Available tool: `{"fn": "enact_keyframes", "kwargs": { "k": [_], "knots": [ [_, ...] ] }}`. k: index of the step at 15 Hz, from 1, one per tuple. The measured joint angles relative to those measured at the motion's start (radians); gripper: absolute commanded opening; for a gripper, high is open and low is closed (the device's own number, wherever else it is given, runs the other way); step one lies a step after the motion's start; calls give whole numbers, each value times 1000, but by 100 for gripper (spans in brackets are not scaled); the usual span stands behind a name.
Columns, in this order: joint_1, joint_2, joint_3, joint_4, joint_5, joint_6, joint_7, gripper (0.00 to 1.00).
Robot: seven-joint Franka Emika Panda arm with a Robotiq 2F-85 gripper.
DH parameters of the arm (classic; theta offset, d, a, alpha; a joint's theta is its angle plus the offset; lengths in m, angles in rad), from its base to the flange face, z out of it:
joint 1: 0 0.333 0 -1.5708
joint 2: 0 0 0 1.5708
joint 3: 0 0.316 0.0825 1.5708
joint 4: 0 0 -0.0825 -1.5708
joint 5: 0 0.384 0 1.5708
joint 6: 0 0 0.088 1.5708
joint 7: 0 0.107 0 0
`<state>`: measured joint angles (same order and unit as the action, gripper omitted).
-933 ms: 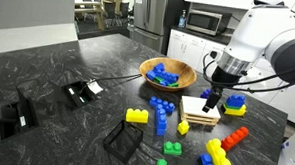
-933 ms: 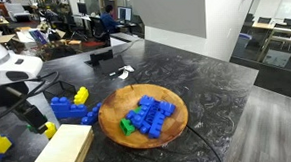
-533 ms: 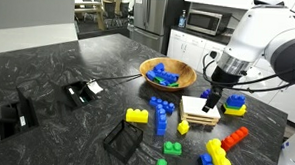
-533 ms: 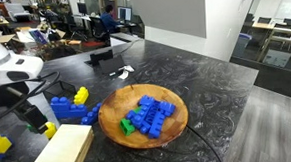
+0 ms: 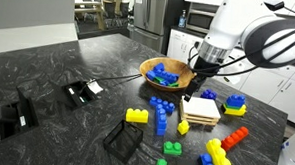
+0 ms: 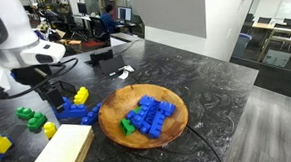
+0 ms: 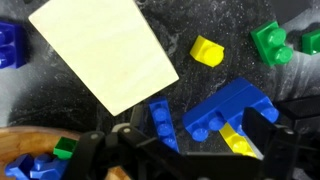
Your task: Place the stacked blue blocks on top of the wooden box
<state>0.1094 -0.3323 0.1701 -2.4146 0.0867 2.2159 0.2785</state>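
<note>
gripper [image 5: 193,92] pointing down, beside wooden box [image 5: 201,111]

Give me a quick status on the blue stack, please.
Tool open, empty, above the blue stack. Stack on the counter beside the wooden box, not yet lifted. Box top bare.

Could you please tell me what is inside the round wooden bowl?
A heap of loose blue bricks with a green brick at its edge lies in the bowl. Anything beneath the heap is hidden.
</note>
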Motion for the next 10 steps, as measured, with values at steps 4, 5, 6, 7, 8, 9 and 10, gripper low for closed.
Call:
{"fn": "enact_keyframes", "kwargs": {
  "k": [4,5,6,7,8,9,10],
  "knots": [
    [0,35,0,26,0,-7,6,100],
    [-1,34,0,27,0,-9,6,100],
    [0,34,0,27,0,-11,6,100],
    [-1,34,0,27,0,-11,6,100],
    [0,34,0,27,0,-11,6,100],
    [2,37,2,28,5,-11,15,100],
    [7,44,6,33,13,-10,29,100]
  ]
}}
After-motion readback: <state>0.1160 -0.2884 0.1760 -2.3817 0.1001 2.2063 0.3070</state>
